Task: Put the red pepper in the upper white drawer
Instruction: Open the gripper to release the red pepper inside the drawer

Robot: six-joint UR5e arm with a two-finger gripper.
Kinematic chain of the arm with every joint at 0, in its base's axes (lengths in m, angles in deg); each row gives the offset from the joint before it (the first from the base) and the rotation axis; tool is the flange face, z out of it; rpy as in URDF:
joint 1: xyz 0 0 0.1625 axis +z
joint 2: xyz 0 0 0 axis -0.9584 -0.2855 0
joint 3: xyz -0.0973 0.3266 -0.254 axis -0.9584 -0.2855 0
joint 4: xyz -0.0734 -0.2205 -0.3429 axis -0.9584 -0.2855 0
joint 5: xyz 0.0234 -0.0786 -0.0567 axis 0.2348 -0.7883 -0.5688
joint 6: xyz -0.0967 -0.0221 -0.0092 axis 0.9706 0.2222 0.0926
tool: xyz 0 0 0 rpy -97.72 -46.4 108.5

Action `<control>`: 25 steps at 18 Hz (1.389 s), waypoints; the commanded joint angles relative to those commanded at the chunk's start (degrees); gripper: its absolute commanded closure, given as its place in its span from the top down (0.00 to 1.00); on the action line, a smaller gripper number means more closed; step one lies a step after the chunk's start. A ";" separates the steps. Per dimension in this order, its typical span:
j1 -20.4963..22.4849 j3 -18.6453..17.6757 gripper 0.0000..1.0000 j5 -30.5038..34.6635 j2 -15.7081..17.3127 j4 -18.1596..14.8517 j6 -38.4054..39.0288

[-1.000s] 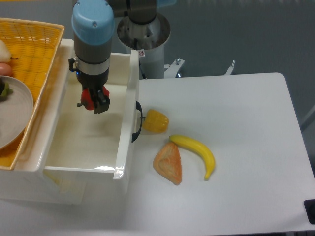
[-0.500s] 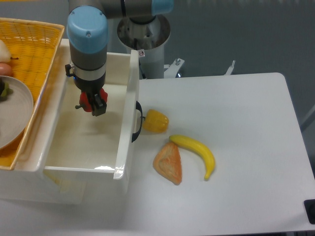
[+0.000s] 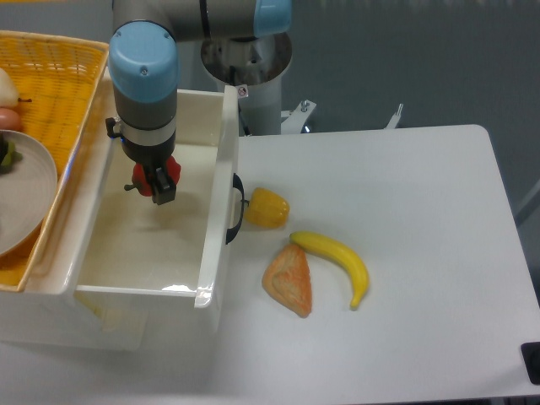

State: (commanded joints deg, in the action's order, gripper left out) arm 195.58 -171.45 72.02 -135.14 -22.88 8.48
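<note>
**Red pepper held inside the upper white drawer**

Red and glossy, the red pepper [image 3: 157, 175] is showing only in part: patches of its skin are appearing on either side of the dark fingers [image 3: 160, 186], and its short dark stem is sticking out to the left. The gripper [image 3: 159, 187] is pointing straight down and is pinching the pepper between its two fingers. The pepper is hanging within the outline of the upper white drawer [image 3: 217, 253], toward the drawer's far end and roughly midway between its long walls. Whether it is touching the drawer floor cannot be told from this view.

The drawer is a tall-walled, glossy white plastic box with a pale interior. A dark curved handle [image 3: 235, 209] is sitting on the outer face of its right-hand wall.

Just beside that handle, a yellow pepper [image 3: 266, 207] is lying on the white table [image 3: 405, 253]. Nearer the camera, a banana [image 3: 337, 261] and an orange wedge-shaped piece [image 3: 289, 281] are resting side by side, touching or nearly touching.

A yellow woven basket [image 3: 51, 93] is sitting against the drawer's left side, with a grey plate [image 3: 25, 198] inside it.

A small red-marked label [image 3: 242, 91] is fixed to the robot base [image 3: 253, 76]; its writing is too small to read. No other lettering is legible.
</note>
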 joint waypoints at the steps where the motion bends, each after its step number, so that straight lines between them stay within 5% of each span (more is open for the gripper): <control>1: 0.00 0.00 0.62 0.00 0.00 0.00 0.00; 25: -0.09 -0.18 0.68 0.00 -0.09 -0.18 0.09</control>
State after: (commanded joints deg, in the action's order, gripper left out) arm 195.49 -171.62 72.02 -135.23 -23.05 8.57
